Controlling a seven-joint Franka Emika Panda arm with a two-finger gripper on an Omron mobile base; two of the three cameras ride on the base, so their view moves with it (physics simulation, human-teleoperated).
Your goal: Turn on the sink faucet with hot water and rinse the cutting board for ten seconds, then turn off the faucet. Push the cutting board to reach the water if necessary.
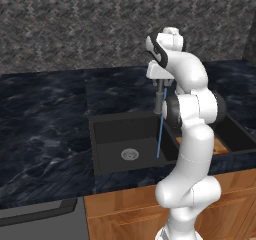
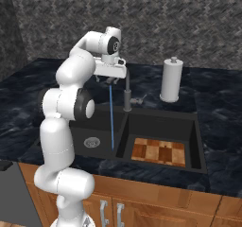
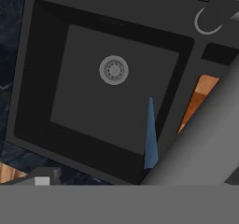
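In the near right basin of the sink [image 2: 201, 141] the cutting board [image 2: 158, 151] lies flat, long axis left-right. The water [image 2: 111, 119] falls into the other basin, left of it. Above, the gripper [image 2: 109, 81] hovers by the faucet [image 2: 126, 91]; I cannot tell its jaw state.

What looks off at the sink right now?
The thin light-blue water stream falls into the matte black sink's basin with the round silver drain, while the checkered wooden cutting board lies in the other basin, apart from the stream. Nothing spilled or damaged.
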